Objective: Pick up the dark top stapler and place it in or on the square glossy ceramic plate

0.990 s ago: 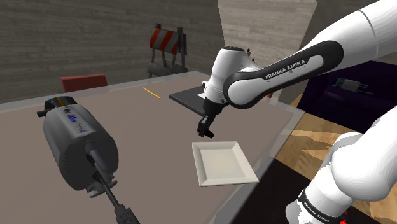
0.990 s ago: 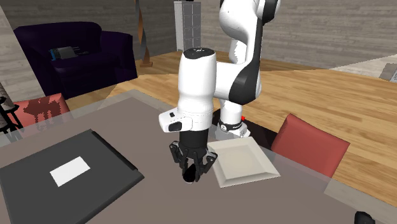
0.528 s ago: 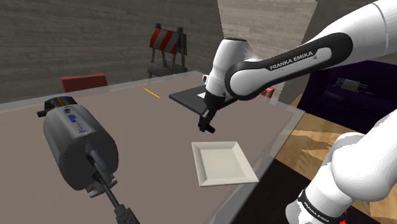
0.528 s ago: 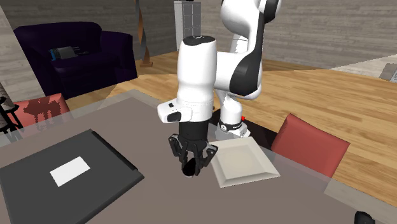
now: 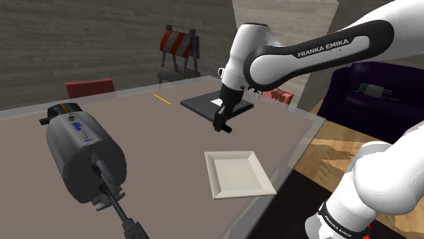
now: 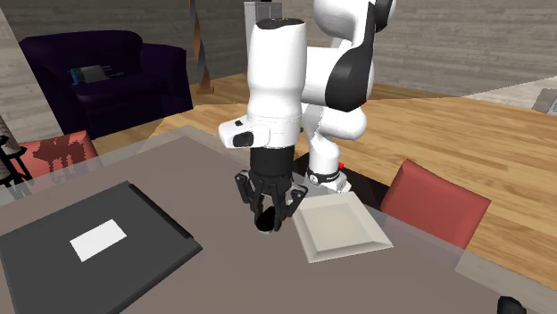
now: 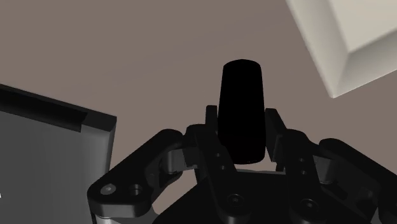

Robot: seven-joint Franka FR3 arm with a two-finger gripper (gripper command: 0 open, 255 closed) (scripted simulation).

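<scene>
Arm comes in from the shoulder view's right edge, wrist bent straight down mid-frame. The gripper (image 5: 221, 125) is pinching the black stapler (image 7: 240, 108) above the tabletop (image 5: 156, 142). Its long axis lies roughly level across the fingers, and it's up-left of the square plate (image 5: 239, 173).

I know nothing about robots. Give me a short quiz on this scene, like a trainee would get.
1. True or false: the black two-finger gripper is shut on the black oblong stapler.
2. The scene has a square off-white glossy plate and a flat black tray. The stapler hangs over: A the plate; B the brown-grey tabletop between them; C the tray.
3. Fill in: the tray bears a small ____ rectangle.
Key: 1 true; 2 B; 3 white.
</scene>
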